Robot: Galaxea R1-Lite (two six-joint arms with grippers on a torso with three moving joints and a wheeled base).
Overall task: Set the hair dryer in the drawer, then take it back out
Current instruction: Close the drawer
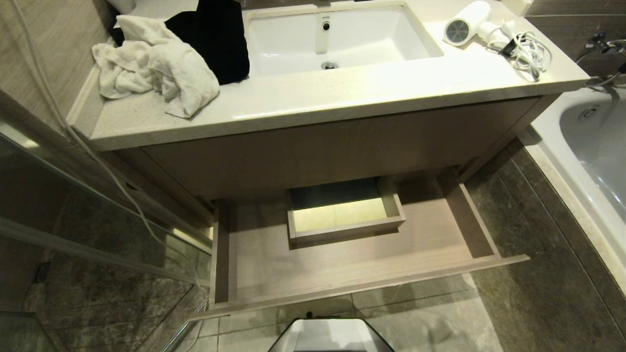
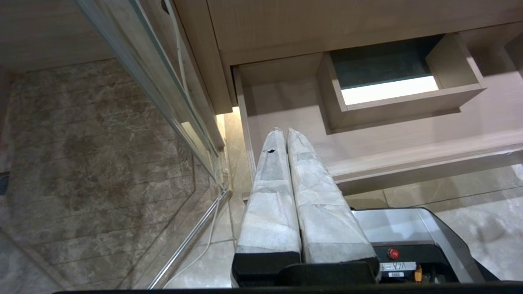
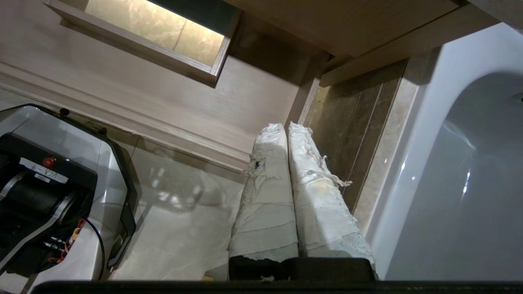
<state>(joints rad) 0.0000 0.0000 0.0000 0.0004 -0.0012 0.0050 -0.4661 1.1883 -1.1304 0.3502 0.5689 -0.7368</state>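
Both grippers hang empty, jaws pressed together — the left gripper (image 2: 286, 131) by the drawer's (image 1: 342, 283) left end, the right gripper (image 3: 288, 127) near its bathtub-side end. The drawer stands pulled out. The hair dryer (image 1: 467, 23) — white, stubby barrel, dark grille, coiled cord — lies on the countertop (image 1: 342, 98) beside the sink (image 1: 337, 36).

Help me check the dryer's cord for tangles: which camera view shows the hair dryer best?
The head view: the hair dryer lies on the countertop right of the sink, grille and bundled cord visible. Neither wrist view shows it; both look at the open drawer and floor.
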